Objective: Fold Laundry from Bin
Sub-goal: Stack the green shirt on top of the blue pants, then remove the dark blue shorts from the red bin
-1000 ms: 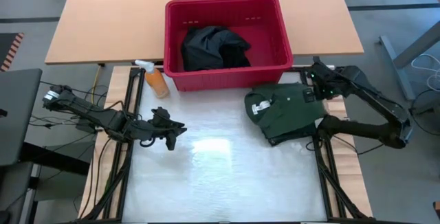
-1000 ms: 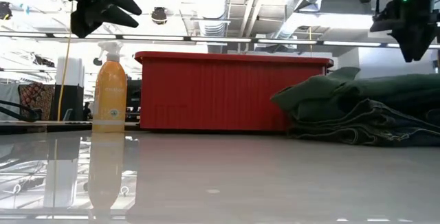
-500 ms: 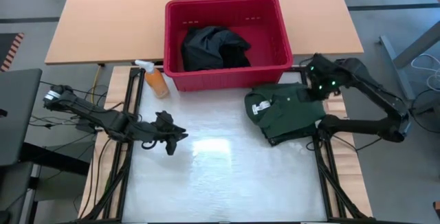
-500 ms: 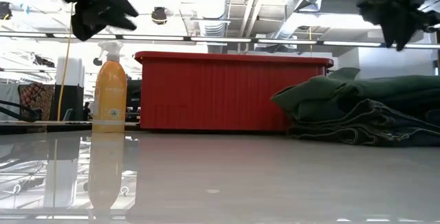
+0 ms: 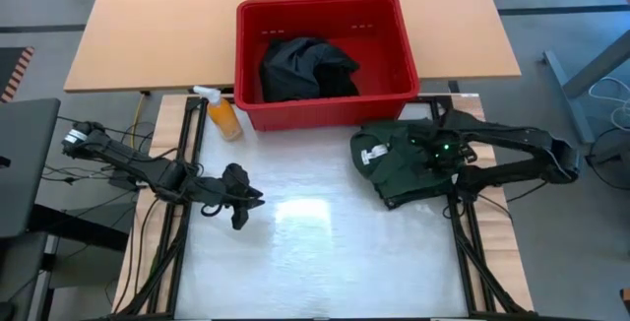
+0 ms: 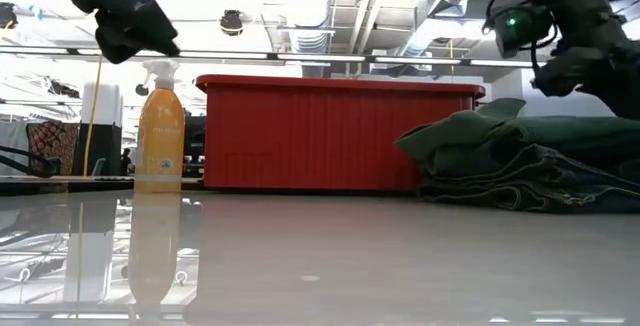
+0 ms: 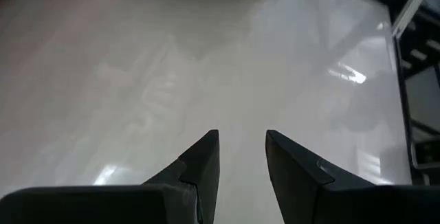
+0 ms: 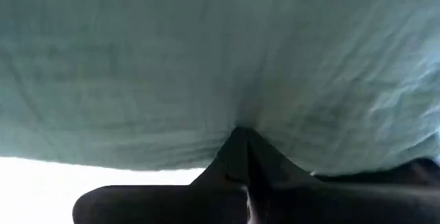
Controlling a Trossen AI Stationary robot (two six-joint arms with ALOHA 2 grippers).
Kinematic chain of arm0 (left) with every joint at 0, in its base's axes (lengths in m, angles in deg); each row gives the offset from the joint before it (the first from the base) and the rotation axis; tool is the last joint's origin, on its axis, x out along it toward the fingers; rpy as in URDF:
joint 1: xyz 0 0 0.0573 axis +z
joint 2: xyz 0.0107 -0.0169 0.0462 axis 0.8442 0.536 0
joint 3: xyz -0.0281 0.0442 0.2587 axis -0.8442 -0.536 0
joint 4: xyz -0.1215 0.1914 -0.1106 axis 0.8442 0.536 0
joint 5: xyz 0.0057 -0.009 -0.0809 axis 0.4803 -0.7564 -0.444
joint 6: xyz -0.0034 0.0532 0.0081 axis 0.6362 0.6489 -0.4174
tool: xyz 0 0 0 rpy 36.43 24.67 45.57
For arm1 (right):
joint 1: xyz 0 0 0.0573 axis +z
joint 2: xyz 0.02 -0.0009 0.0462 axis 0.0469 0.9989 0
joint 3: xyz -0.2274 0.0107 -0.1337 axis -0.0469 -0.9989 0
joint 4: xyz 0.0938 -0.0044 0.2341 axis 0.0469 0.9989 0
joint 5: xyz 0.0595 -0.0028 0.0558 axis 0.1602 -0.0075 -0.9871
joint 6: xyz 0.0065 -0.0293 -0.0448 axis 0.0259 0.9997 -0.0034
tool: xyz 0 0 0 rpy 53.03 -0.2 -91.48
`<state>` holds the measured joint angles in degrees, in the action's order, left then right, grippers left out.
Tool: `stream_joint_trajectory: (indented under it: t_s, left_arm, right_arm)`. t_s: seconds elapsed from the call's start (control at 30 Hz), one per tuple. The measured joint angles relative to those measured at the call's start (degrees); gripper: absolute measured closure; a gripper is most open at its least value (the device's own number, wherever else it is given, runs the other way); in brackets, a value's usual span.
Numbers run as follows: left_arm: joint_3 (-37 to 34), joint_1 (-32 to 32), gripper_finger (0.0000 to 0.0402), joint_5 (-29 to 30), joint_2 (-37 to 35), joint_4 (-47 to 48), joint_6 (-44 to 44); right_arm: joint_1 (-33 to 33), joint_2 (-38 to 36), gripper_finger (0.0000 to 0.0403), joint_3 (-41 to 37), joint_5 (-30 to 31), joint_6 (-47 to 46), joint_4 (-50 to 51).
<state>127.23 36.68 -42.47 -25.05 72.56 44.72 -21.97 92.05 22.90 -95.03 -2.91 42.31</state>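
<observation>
From the high view we get the white table with a wide bare stretch in the middle and front. The red bin sits at its far edge, dark laundry bunched inside it. The low view shows only the bin's ribbed wall, not its contents. A folded green garment lies right of centre, just in front of the bin and reaching the table's right edge. The low view adds that it is a low stack of layers. An orange spray bottle stands by the bin's left corner. The left gripper hangs over the table's left part, fingers partly apart, empty, per its wrist view. The right gripper is over the green garment, fingers together and tips against the cloth. None of it is pinched.
</observation>
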Motion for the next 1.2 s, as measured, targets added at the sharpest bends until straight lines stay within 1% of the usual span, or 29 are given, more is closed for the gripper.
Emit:
stream_joint_trajectory:
  t_s: [0.13,0.27,0.33,0.43,0.53,0.67,0.77,0.83,0.87,0.93,0.97,1.03,1.13,1.2]
  left_arm:
    - [0.0,0.0,0.0294,-2.4,0.0,0.9,1.1]
    - [0.0,0.0,0.0294,-2.6,0.0,1.0,2.2]
    - [0.0,0.0,0.0294,-2.6,0.0,1.0,3.2]
    - [0.2,1.1,0.0294,-2.6,0.0,0.9,4.9]
    - [0.6,3.4,0.0294,-2.5,0.0,-1.3,6.8]
    - [0.6,7.9,0.0294,-2.6,0.5,-6.8,9.2]
    - [0.6,12.8,0.0294,-2.5,2.1,-9.7,11.1]
    - [0.6,16.5,0.0294,-2.8,3.6,-10.9,10.8]
    - [0.6,18.2,0.0294,-3.2,4.2,-11.1,10.1]
    - [0.6,21.5,0.0294,-4.1,5.7,-11.9,7.8]
    - [0.6,22.8,0.0294,-4.3,6.2,-12.3,6.5]
    - [0.6,25.1,0.0294,-4.4,7.2,-12.0,4.3]
    - [0.6,27.6,0.0294,-4.5,7.7,-12.0,-0.5]
    - [0.6,28.4,0.0294,-4.1,7.6,-12.3,-4.0]
  right_arm:
    - [2.2,0.4,0.0370,4.5,-2.4,-0.5,0.4]
    - [4.2,0.3,0.0368,13.5,-2.3,-2.6,2.6]
    - [5.1,-0.4,0.0376,18.6,-0.7,-4.1,1.5]
    - [7.0,-0.6,0.0385,26.2,4.0,-5.8,-2.7]
    - [9.0,-0.6,0.0382,31.4,9.2,-3.7,-13.2]
    - [9.1,0.7,0.0368,32.6,16.1,5.7,-34.8]
    - [5.5,4.7,0.0365,32.7,16.7,17.1,-48.0]
    - [1.7,8.8,0.0364,32.7,16.2,24.5,-55.4]
    - [-0.5,11.3,0.0363,32.7,14.7,28.0,-58.8]
    - [-5.0,16.6,0.0356,32.7,8.8,34.6,-65.1]
    - [-7.2,19.2,0.0350,33.4,5.7,37.8,-66.8]
    - [-11.5,25.2,0.0333,35.8,2.4,43.7,-69.2]
    - [-17.0,33.2,0.0294,41.3,1.4,53.0,-70.2]
    - [-20.1,39.2,0.0259,45.7,1.6,57.2,-70.4]
